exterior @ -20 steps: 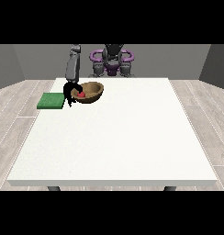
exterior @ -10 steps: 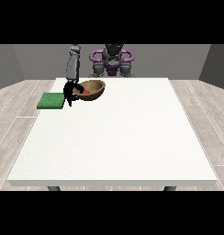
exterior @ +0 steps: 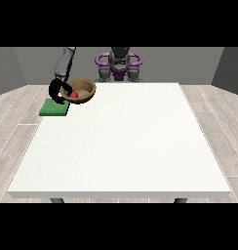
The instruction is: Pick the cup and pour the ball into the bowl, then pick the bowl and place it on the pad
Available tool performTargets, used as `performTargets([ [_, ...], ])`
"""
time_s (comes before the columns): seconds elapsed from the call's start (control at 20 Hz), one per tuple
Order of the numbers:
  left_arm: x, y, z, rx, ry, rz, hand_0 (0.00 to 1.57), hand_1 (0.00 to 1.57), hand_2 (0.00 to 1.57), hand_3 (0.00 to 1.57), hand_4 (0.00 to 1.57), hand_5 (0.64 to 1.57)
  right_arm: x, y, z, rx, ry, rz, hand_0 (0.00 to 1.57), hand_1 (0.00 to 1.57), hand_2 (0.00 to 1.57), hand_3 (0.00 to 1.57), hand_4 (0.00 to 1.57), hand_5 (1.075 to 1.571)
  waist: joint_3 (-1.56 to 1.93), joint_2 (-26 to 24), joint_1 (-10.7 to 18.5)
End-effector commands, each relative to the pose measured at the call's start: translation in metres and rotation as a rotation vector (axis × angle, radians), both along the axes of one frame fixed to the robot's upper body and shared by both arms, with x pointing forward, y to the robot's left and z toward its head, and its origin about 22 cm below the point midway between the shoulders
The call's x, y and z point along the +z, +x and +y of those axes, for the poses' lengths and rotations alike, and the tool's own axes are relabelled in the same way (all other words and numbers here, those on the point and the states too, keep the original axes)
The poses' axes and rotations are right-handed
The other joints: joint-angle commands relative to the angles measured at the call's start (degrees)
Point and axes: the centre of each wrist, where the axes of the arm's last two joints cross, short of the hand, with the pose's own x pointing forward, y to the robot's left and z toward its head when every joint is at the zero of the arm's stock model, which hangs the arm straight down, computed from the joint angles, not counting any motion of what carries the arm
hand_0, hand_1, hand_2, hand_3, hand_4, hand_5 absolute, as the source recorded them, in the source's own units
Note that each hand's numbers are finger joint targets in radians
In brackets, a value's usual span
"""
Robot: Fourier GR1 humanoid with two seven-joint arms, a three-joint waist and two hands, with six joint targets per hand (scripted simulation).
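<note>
Bowl (exterior: 81, 91), brown and wooden-looking, was held up by the hand above the far corner of the white table (exterior: 126, 146) on the view's left, its rim tilted slightly toward the camera. Red ball (exterior: 73, 93) lay inside it, against the wall nearest the hand. Hand at the view's left (exterior: 58, 92), black, was at the bowl's left rim; its fingers appeared curled round that rim, though at this range the exact finger placement could not be made out with certainty. Grey forearm (exterior: 65, 62) ran up and back from the hand toward the robot's torso (exterior: 119, 64) at the view's top. Green pad (exterior: 54, 108) lay flat on the table's left edge, directly below and in front of the hand; the bowl overlapped the pad's upper right corner in this view, and the bowl was raised above it. No cup was seen on the table. Second hand was not seen in this view
</note>
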Motion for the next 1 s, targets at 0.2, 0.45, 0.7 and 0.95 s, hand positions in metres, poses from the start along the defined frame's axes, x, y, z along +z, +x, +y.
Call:
performTargets([
  [0.2, -0.021, -0.020, 0.040, 0.078, -0.013, 0.054, 0.00, 0.00, 0.00, 0.00, 1.21, 1.543, 0.102, -0.002, -0.099, -0.060, -0.123, 0.096, 1.57, 1.57, 1.57, 0.67, 1.07, 1.566, -0.25, -1.71, -5.20],
  [0.45, -0.037, -0.021, 0.039, 0.075, 0.003, 0.004, 0.00, 0.00, 0.00, 0.00, 1.20, 1.546, 0.113, 0.013, -0.098, -0.032, -0.146, 0.091, 1.57, 1.57, 1.57, 0.38, 1.12, 1.568, -0.22, 0.99, -5.05],
  [0.7, -0.039, -0.023, 0.047, 0.091, -0.007, -0.015, 0.00, 0.00, 0.00, 0.00, 1.21, 1.555, 0.114, 0.026, -0.091, -0.047, -0.113, 0.064, 1.57, 1.57, 1.57, 0.46, 1.11, 1.567, -0.22, 2.04, -5.35],
  [0.95, -0.027, -0.037, 0.069, 0.076, 0.013, -0.054, 0.00, 0.00, 0.00, 0.00, 1.21, 1.553, 0.093, 0.028, -0.084, -0.056, -0.029, 0.037, 1.57, 1.57, 1.57, 0.44, 1.06, 1.569, -0.21, 4.72, -4.32],
])
